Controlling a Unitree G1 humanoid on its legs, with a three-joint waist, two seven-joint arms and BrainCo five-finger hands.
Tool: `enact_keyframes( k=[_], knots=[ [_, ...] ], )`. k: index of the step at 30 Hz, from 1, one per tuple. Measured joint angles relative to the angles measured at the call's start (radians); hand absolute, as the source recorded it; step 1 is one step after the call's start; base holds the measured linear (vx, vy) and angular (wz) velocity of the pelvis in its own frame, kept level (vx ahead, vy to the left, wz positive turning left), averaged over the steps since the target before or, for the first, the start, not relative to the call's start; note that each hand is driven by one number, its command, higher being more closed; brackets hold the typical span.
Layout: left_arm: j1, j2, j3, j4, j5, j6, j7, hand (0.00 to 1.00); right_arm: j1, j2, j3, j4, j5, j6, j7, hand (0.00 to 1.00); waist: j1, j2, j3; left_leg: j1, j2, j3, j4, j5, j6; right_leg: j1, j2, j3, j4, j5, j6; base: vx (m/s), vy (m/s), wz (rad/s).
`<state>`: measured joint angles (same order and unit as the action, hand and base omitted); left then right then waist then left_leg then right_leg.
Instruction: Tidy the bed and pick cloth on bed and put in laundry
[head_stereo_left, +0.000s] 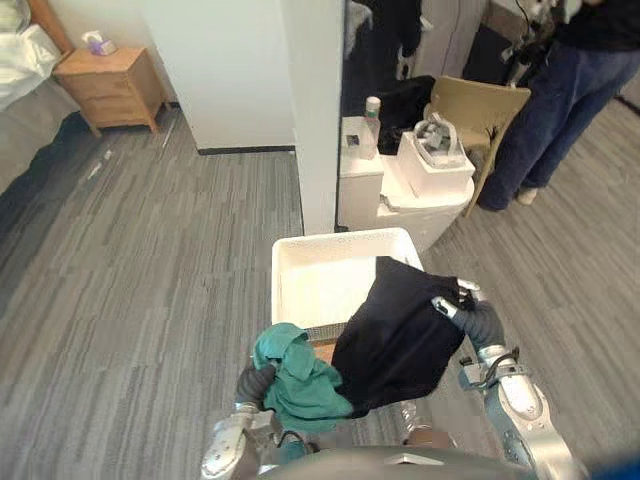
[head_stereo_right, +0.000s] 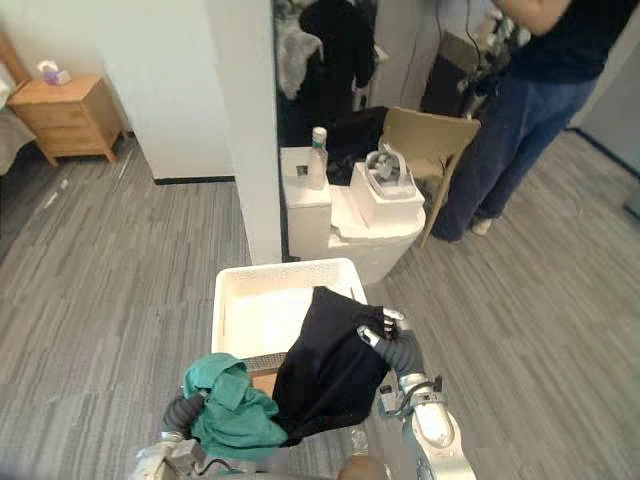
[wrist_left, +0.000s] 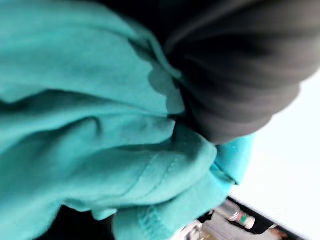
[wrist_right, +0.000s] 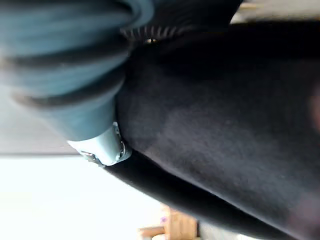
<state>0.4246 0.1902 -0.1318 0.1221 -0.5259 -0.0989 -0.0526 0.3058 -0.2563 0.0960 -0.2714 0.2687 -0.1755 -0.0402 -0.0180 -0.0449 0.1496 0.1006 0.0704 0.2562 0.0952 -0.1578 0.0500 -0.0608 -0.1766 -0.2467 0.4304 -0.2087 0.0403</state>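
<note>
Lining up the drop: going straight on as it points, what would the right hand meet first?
The right hand, holding the black cloth, likely reaches the white basket first; depth unclear.

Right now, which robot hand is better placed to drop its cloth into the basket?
The right hand: its black cloth overhangs the white basket's near corner; the left hand's teal cloth seems short of the rim.
</note>
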Motion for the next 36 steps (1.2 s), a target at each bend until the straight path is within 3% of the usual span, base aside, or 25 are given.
enact_keyframes(
  k=[2, 3, 5, 7, 8, 12, 15, 19, 21, 26, 32, 36],
  knots=[
    [-0.001, 0.003, 0.018, -0.001, 0.005, 0.007, -0.034, 1.00, -0.043, -0.028, -0.051, -0.075, 0.002, 0.002, -0.024, 1.00, 0.003, -0.022, -0.008, -0.012, -0.011, -0.037, 0.016, -0.009, -0.021, 0.003, 0.018, 0.032, -0.155, 0.093, 0.021, 0.15, -0.091, 0.87],
    [0.007, 0.012, 0.031, 0.004, 0.005, 0.012, -0.044, 1.00, -0.092, -0.051, -0.072, -0.100, 0.003, 0.006, -0.024, 1.00, 0.007, -0.054, -0.016, -0.011, -0.038, -0.047, 0.029, -0.016, -0.031, 0.011, -0.001, 0.029, -0.204, 0.169, 0.040, 0.22, -0.140, 0.30],
    [0.009, -0.010, 0.036, 0.014, 0.005, 0.028, -0.053, 1.00, -0.178, -0.095, -0.095, -0.102, 0.003, 0.015, -0.006, 1.00, 0.014, -0.042, -0.029, -0.009, -0.023, -0.048, 0.045, -0.028, -0.047, 0.059, 0.011, 0.018, -0.274, 0.170, 0.048, 0.22, -0.108, 0.11],
    [0.006, -0.036, 0.034, 0.014, 0.005, 0.029, -0.062, 1.00, -0.273, -0.144, -0.096, -0.102, 0.003, 0.038, 0.019, 1.00, 0.022, -0.010, -0.025, -0.013, -0.013, -0.048, 0.042, -0.028, -0.051, 0.080, 0.028, 0.012, -0.331, 0.195, 0.048, 0.16, -0.021, 0.02],
    [0.001, -0.054, 0.035, 0.018, 0.005, 0.029, -0.070, 1.00, -0.324, -0.174, -0.096, -0.101, 0.003, 0.063, 0.037, 1.00, 0.027, 0.003, -0.029, -0.010, -0.011, -0.046, 0.028, -0.023, -0.060, 0.090, 0.034, 0.010, -0.358, 0.207, 0.050, 0.14, 0.000, 0.06],
    [-0.018, -0.064, 0.035, 0.035, 0.028, 0.029, -0.096, 1.00, -0.569, -0.239, -0.065, -0.042, 0.004, 0.190, 0.061, 1.00, 0.035, 0.002, -0.034, 0.038, -0.012, -0.045, -0.011, -0.013, -0.072, 0.146, 0.038, -0.006, -0.400, 0.221, 0.054, 0.10, 0.014, 0.09],
    [-0.045, -0.064, 0.030, 0.072, 0.043, 0.029, -0.103, 1.00, -0.717, -0.236, -0.033, 0.025, 0.022, 0.292, 0.061, 1.00, 0.054, -0.005, -0.039, 0.034, -0.019, -0.048, -0.025, -0.002, -0.070, 0.147, 0.035, -0.016, -0.428, 0.252, 0.061, 0.02, 0.041, 0.10],
    [-0.032, -0.062, 0.029, 0.079, 0.049, 0.029, -0.103, 1.00, -0.739, -0.212, 0.023, 0.093, 0.023, 0.402, 0.054, 1.00, 0.080, -0.007, -0.040, 0.019, -0.041, -0.050, -0.025, 0.010, -0.071, 0.149, 0.014, -0.037, -0.438, 0.262, 0.065, 0.01, 0.055, 0.19],
    [-0.021, -0.058, 0.035, 0.079, 0.050, 0.029, -0.102, 1.00, -0.735, -0.184, 0.034, 0.126, 0.023, 0.424, 0.053, 1.00, 0.080, -0.005, -0.039, 0.019, -0.044, -0.050, -0.025, 0.011, -0.071, 0.152, 0.012, -0.041, -0.439, 0.262, 0.065, -0.01, 0.012, 0.09],
    [-0.005, -0.059, 0.033, 0.079, 0.087, 0.038, -0.100, 1.00, -0.694, -0.121, 0.081, 0.186, 0.020, 0.432, 0.043, 1.00, 0.087, -0.005, -0.039, 0.014, -0.044, -0.049, -0.025, 0.012, -0.071, 0.153, 0.010, -0.045, -0.449, 0.262, 0.065, -0.03, -0.012, 0.01],
    [-0.013, -0.066, 0.028, 0.079, 0.091, 0.052, -0.092, 1.00, -0.642, 0.000, 0.165, 0.394, -0.011, 0.425, -0.032, 1.00, 0.090, -0.002, -0.038, -0.001, -0.046, -0.057, -0.043, 0.032, -0.074, 0.152, 0.017, -0.068, -0.463, 0.260, 0.061, -0.08, -0.046, 0.07],
    [-0.013, -0.063, 0.031, 0.079, 0.124, 0.054, -0.086, 1.00, -0.625, 0.029, 0.173, 0.521, -0.059, 0.374, -0.091, 1.00, 0.093, 0.010, -0.035, -0.026, -0.046, -0.071, -0.063, 0.057, -0.074, 0.128, 0.018, -0.073, -0.467, 0.251, 0.047, -0.09, -0.056, 0.15]
  ],
)
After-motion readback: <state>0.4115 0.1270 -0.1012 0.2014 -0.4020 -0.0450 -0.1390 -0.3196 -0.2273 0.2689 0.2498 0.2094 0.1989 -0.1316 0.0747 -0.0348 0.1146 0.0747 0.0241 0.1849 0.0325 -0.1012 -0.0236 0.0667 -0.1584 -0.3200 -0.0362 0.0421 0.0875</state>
